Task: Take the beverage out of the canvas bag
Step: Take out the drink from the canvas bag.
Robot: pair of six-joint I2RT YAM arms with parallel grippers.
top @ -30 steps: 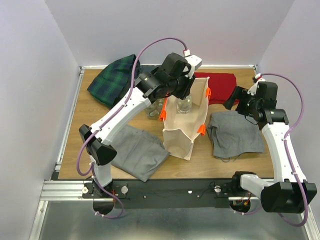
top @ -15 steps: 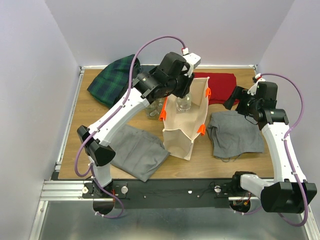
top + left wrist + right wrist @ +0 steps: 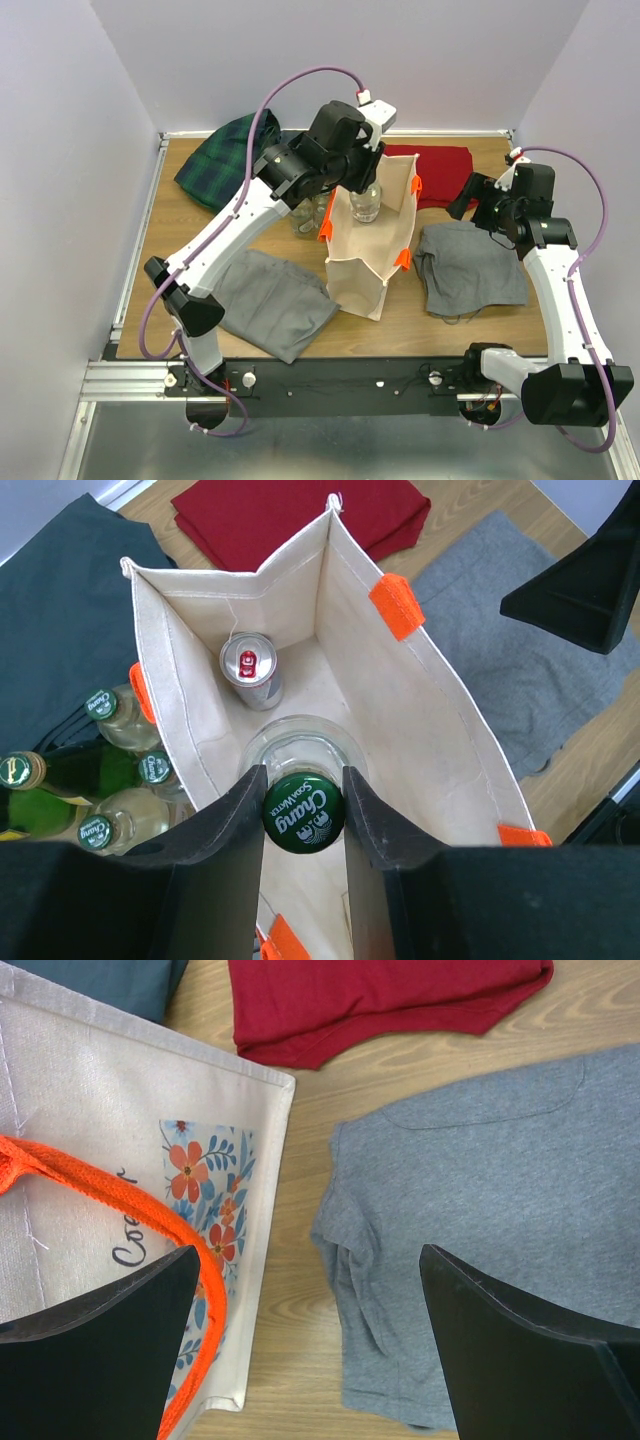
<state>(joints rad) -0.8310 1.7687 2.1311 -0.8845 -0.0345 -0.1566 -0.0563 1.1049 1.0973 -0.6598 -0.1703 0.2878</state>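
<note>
On wooden table (image 3: 158, 232), left fingers (image 3: 232, 818) clamp green-capped bottle (image 3: 303, 808) in canvas bag (image 3: 405, 715).

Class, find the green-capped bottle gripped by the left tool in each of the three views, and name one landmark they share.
Top external: bottle upper centre, in the mouth of the canvas bag.
Left wrist: lower centre, clamped in the left tool.
Right wrist: not in it.
Shared landmark: the canvas bag.

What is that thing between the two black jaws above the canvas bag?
A glass bottle with a green Chang cap, gripped at the neck, within the open top of the canvas bag. The left wrist view shows it plainly.
</note>
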